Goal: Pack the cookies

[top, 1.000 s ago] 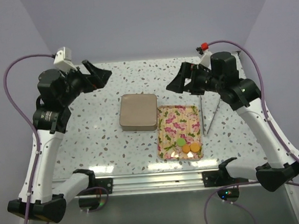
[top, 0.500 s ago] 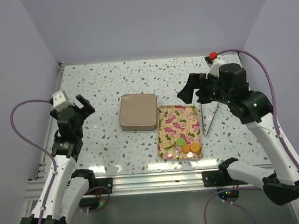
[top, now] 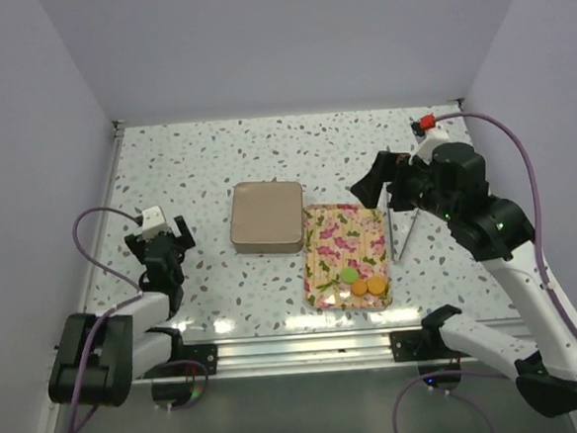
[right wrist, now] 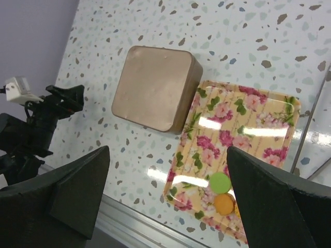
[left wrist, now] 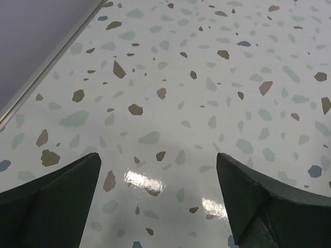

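Cookies (top: pixel 362 284): one green, two orange, huddled at near end of floral tray (top: pixel 344 230). Just beside tray's left edge sits tan square tin (top: pixel 266 216); along its right lies thin metal tool (top: pixel 400 230), possibly tongs. Left gripper (left wrist: pixel 158 155): jaws spread wide, empty, low over speckled table (left wrist: pixel 170 77). Right gripper (right wrist: pixel 168 150): jaws spread wide, empty, raised above tray

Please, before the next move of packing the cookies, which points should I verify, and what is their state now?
1. Left fingers open and empty: ok.
2. Right fingers open and empty: ok.
3. Small round green and orange cookies lie on the flowered rectangular tray: ok.
4. Brown square box open to receive them: not ok, top looks closed.
5. Thin metal tongs lie free, right of the tray: ok.
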{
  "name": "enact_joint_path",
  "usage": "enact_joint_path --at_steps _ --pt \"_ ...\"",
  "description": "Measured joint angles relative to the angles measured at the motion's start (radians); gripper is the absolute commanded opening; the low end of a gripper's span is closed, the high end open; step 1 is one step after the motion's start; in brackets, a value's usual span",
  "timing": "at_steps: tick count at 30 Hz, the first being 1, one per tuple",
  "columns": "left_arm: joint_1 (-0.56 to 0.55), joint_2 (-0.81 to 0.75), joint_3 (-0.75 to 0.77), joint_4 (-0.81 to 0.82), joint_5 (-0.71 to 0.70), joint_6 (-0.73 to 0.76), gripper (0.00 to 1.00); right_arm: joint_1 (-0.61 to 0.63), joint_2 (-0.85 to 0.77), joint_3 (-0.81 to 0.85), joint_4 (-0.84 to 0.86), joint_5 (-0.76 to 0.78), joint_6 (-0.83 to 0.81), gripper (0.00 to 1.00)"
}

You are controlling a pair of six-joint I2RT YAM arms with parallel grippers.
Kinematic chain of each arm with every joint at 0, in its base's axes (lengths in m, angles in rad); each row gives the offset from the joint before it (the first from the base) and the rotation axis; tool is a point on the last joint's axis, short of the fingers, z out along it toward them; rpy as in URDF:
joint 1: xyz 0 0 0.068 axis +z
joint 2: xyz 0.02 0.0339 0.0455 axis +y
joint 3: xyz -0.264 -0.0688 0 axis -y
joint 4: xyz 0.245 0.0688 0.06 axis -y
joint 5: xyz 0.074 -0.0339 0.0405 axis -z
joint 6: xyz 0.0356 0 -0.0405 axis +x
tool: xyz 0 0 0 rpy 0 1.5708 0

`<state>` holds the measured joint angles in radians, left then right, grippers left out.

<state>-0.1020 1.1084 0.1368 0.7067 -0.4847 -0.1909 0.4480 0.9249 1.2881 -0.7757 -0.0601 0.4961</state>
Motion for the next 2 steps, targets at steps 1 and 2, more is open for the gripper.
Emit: enact_joint_path --at_steps 1,2 --pt "0.000 0.047 -0.007 0.054 0.013 0.021 0.99 0.000 0.015 0.002 -0.003 0.008 -0.004 0.99" --pt "0.000 0.087 -0.007 0.083 0.029 0.040 0.99 0.000 0.029 0.003 -0.005 0.018 -0.010 0.99"
